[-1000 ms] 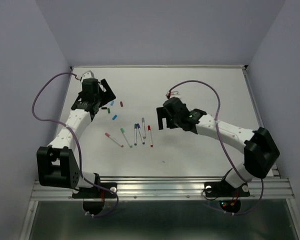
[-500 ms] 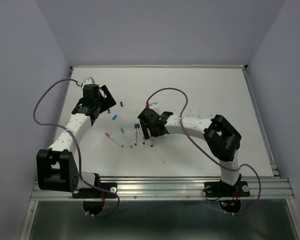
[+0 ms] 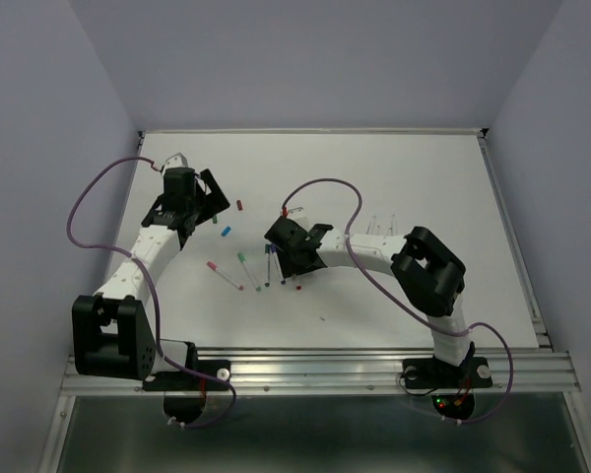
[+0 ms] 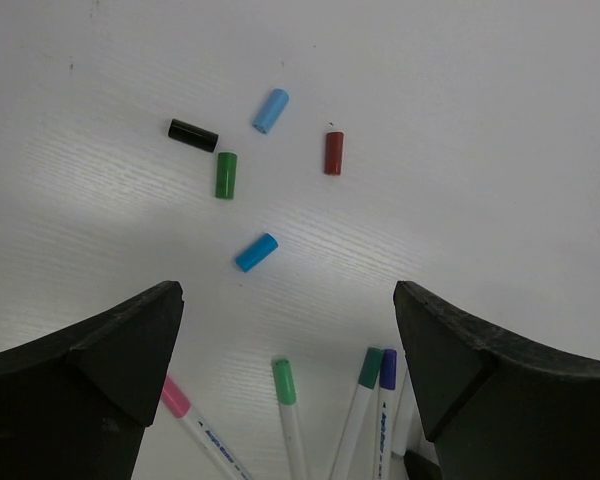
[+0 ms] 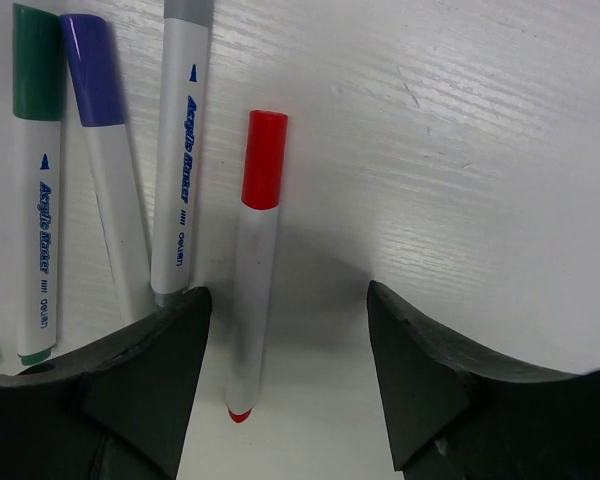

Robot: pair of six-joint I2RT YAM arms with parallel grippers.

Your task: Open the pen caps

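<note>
The right arm folds high at the elbow and reaches left across the white table (image 3: 424, 177). The right gripper (image 5: 285, 330) is down among the fanned pens (image 3: 266, 264), its jaws spread either side of the red-capped pen (image 5: 250, 300) without pinching it. The left gripper (image 4: 290, 300) hovers wide open and holds nothing, above loose caps (image 4: 256, 252) nearer the table's left edge. The right one works mid-table, well away from the edges.

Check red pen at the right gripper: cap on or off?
On. The red cap sits fitted on the red pen in the right wrist view.

Overhead view; downward wrist close-ups sharing pens (image 5: 38, 220)
</note>
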